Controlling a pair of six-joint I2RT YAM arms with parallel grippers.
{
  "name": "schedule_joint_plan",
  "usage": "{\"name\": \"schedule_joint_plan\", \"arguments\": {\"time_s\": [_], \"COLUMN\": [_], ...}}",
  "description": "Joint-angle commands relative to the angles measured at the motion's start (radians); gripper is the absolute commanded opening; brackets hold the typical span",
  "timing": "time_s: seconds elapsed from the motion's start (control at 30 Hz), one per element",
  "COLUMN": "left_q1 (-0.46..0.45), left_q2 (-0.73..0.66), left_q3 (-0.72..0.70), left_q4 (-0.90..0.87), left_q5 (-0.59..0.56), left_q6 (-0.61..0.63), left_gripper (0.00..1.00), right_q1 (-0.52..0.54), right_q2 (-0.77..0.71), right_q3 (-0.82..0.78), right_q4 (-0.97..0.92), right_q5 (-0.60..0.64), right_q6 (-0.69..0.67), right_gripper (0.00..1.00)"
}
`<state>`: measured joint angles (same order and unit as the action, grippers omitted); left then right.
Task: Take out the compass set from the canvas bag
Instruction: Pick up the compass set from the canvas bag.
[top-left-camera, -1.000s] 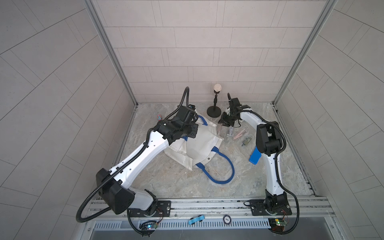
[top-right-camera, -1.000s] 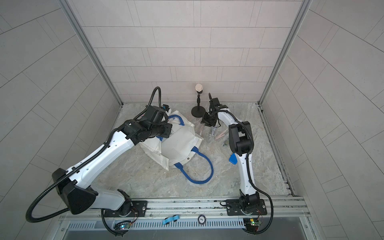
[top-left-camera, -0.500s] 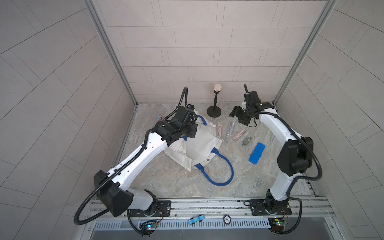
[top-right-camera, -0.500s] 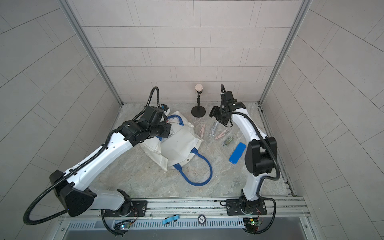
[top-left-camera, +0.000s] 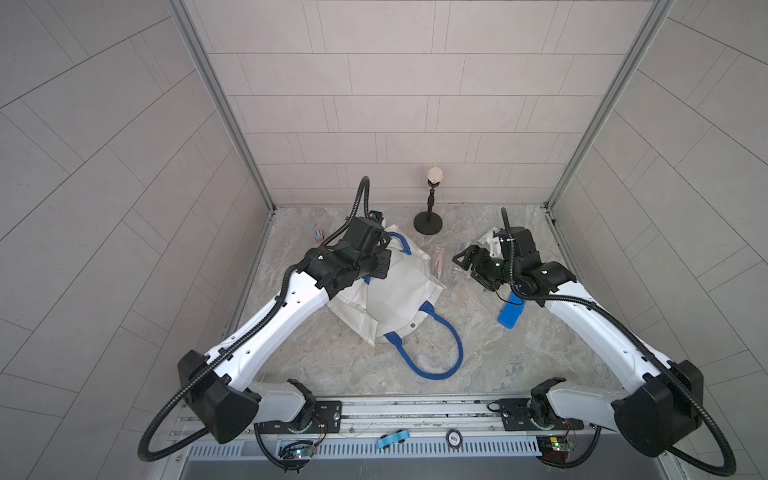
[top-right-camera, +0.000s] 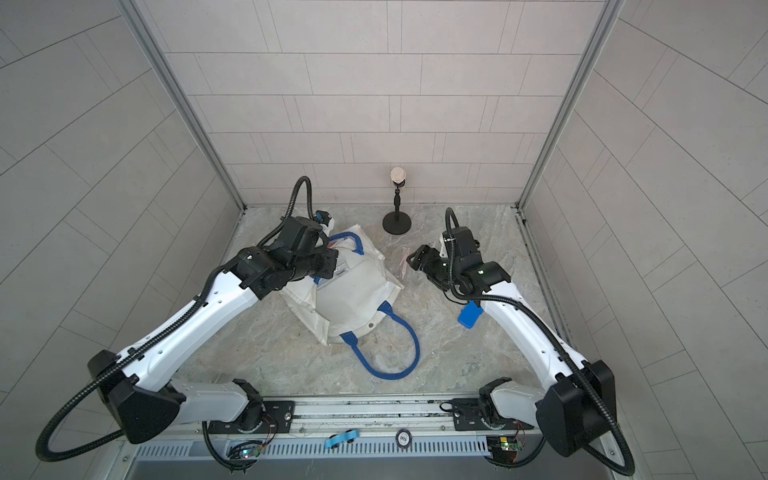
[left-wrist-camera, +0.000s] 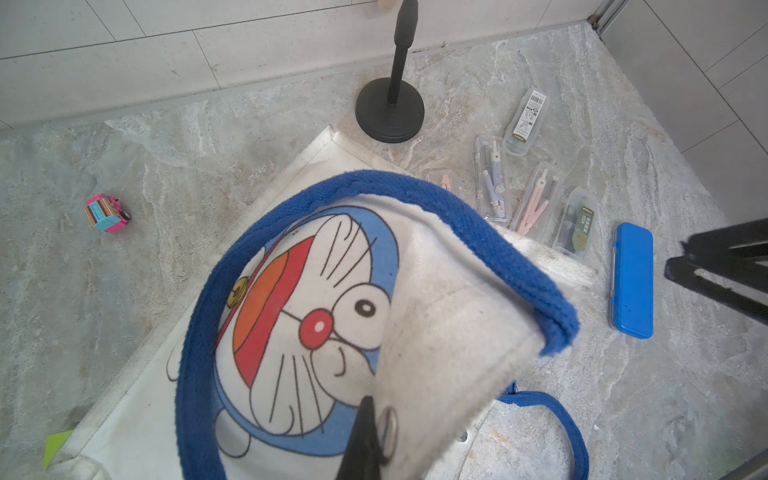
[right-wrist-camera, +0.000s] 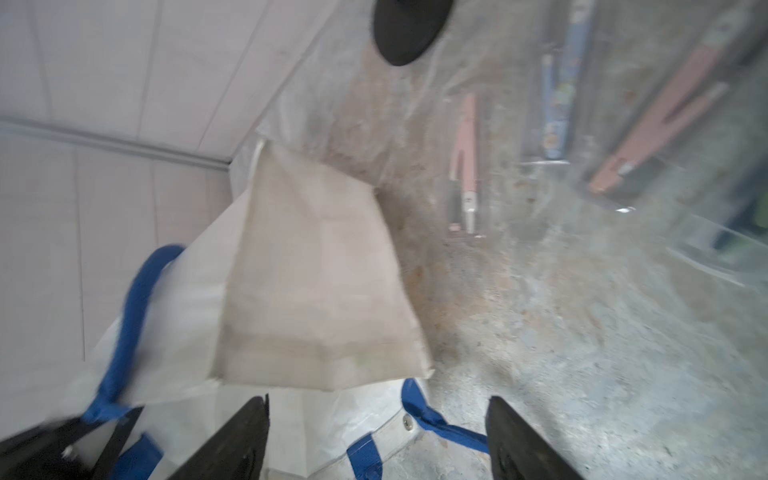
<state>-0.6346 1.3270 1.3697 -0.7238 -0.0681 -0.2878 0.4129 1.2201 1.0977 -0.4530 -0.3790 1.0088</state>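
Observation:
The white canvas bag lies mid-table, with blue handles. My left gripper is shut on the bag's rim by the metal snap. It holds the cat-print side lifted. What is inside the bag is hidden. Several compass sets in clear cases lie on the table right of the bag, a pink one closest to it. My right gripper hovers open and empty just right of the bag, near those cases.
A black round-foot stand rises at the back. Under my right forearm lies a blue flat case. A small pink toy car sits at the back left. Tiled walls close in three sides.
The right gripper's jaws have spread wider. Its arm has swung its elbow out to the right, and the gripper now faces the bag. The left gripper and the bag have hardly moved.

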Motion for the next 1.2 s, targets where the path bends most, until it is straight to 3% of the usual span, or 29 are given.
{"name": "schedule_joint_plan", "arguments": {"time_s": [0.0,0.17,0.23,0.37,0.57,0.77,1.0,1.17], "left_q1": [0.003,0.003,0.004,0.004,0.003,-0.004,-0.004,-0.005], "left_q2": [-0.037,-0.017,-0.007,0.007,0.013,-0.003,0.001,0.02], "left_q3": [-0.009,0.012,0.021,0.038,0.042,0.028,0.04,0.055], "left_q4": [0.055,0.064,0.064,0.07,0.063,0.051,0.025,0.018], "left_q5": [0.022,0.09,0.105,0.119,0.094,0.037,0.026,0.022], "left_q6": [-0.003,-0.009,-0.013,-0.024,-0.052,-0.112,-0.123,-0.12], "left_gripper": [0.0,0.0,0.0,0.0,0.0,0.0,0.0,0.0], "right_q1": [0.178,0.376,0.421,0.472,0.471,0.475,0.488,0.527], "right_q2": [0.031,0.067,0.074,0.104,0.241,0.371,0.528,0.515], "right_q3": [0.053,0.006,-0.018,-0.025,-0.056,0.022,0.139,0.131], "right_q4": [0.041,0.156,0.201,0.139,0.267,0.373,0.494,0.499], "right_q5": [0.104,0.201,0.215,0.276,0.279,0.368,0.337,0.329], "right_q6": [0.063,0.234,0.28,0.348,0.458,0.593,0.706,0.763], "right_gripper": [0.69,0.45,0.4,0.48,0.57,0.6,0.6,0.62]}}
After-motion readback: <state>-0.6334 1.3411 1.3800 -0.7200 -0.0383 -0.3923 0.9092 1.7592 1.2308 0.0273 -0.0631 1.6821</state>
